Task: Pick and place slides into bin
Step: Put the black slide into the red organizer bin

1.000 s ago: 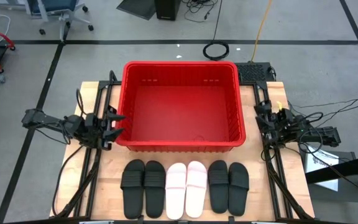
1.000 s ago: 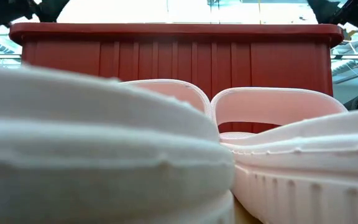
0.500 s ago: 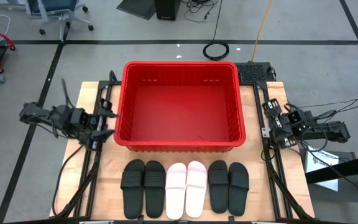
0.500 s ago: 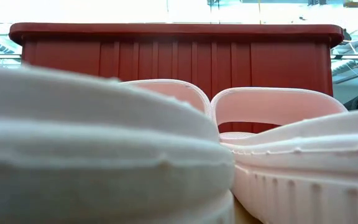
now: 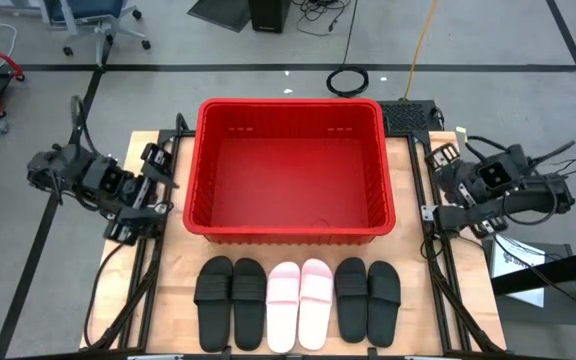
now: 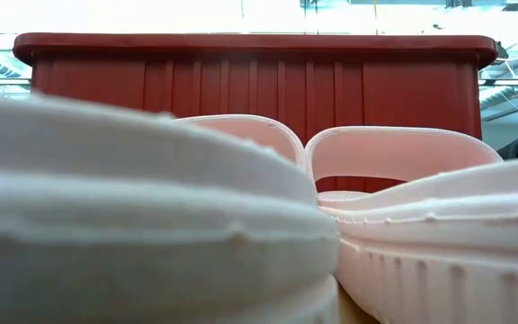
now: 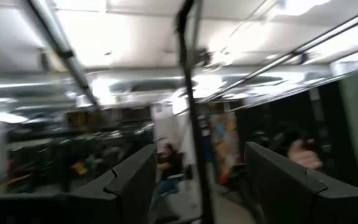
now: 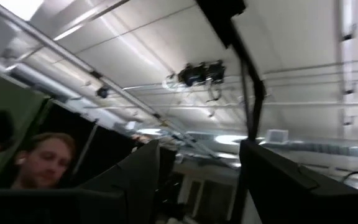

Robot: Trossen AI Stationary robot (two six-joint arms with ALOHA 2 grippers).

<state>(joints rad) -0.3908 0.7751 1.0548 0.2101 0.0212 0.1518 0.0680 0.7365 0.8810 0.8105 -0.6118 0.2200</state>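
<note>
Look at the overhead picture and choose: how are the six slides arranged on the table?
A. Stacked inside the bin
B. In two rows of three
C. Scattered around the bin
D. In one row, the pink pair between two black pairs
D: the slides lie side by side in a single row in front of the empty bin, the pale pink pair between the black pairs.

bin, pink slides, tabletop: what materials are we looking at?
Large red rectangular bin: looks like moulded plastic, slightly glossy, with ribbed walls and slotted vents.
Pale pink open-toe slides: probably soft foam or rubber, matte; the low view shows thick moulded soles with a ridged edge.
Light wooden tabletop: appears wood, pale with visible grain.
</note>
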